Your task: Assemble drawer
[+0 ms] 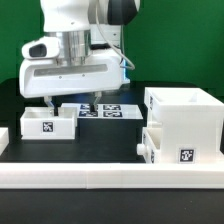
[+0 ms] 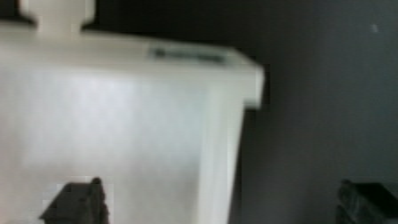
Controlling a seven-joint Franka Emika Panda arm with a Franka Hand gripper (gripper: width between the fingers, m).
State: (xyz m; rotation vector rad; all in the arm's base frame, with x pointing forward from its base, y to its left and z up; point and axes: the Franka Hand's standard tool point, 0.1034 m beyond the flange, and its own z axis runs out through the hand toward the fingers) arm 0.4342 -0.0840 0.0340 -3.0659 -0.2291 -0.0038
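drawer tray [image 1: 45, 124] sits near the edge of the surface [image 1: 112, 140] on the exterior view's left; the gripper [image 1: 70, 101] hovers over it, jaws apart, apparently to straddle its walls.

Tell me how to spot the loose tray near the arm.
Find the long white rail across the front. Behind its end on the exterior view's left sits the low open tray. Unlike the tall housing opposite, it is shallow and stands alone.
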